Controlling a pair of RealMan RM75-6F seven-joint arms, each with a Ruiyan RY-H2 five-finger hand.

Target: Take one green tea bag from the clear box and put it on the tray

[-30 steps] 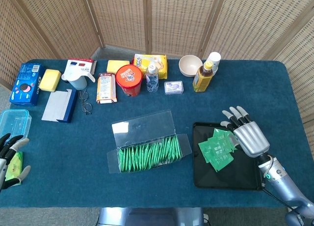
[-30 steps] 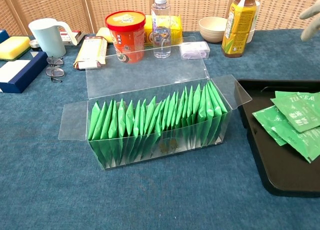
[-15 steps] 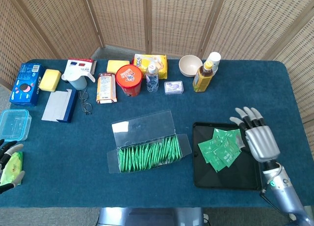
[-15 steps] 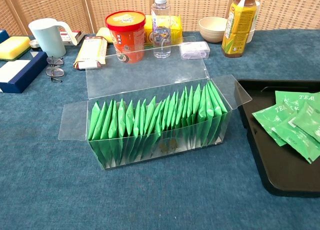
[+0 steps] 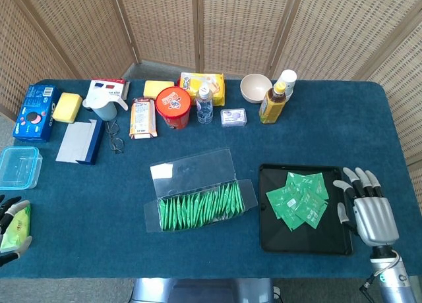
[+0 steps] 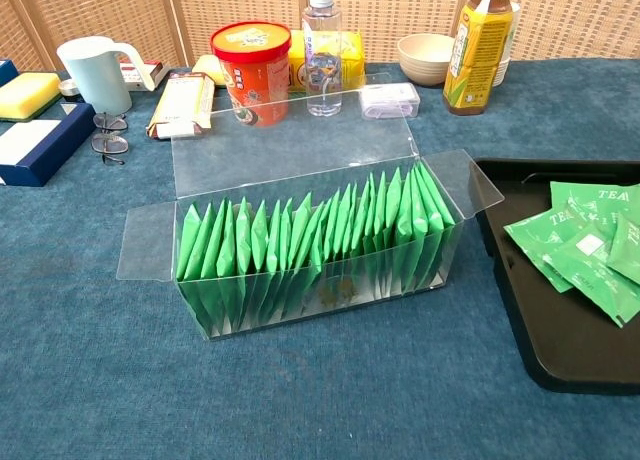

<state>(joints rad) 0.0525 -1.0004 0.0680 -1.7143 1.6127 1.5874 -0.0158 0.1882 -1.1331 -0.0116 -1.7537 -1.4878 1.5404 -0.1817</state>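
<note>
The clear box [image 5: 198, 172] [image 6: 290, 150] lies open mid-table with a row of green tea bags [image 5: 201, 207] [image 6: 310, 245] standing in it. To its right, the black tray [image 5: 273, 240] [image 6: 560, 365] carries several loose green tea bags [image 5: 299, 199] [image 6: 590, 250]. My right hand [image 5: 368, 209] hovers just right of the tray, fingers spread, holding nothing, and it is out of the chest view. My left hand [image 5: 9, 225] shows at the far left table edge with a green packet [image 5: 18, 220] between its fingers and thumb. Whether it grips the packet is unclear.
Along the back stand a red tub [image 5: 173, 107], water bottle [image 5: 204, 103], bowl [image 5: 255, 87], yellow drink bottle [image 5: 273, 100], white mug [image 5: 103, 105], snack boxes and sponges. Glasses [image 5: 115, 136] and a blue folder [image 5: 79, 141] lie at the left, beside a clear blue container [image 5: 16, 166].
My right hand has drawn back from above the tray to its right side, and one more tea bag now lies on the pile. My left hand has slid slightly down.
</note>
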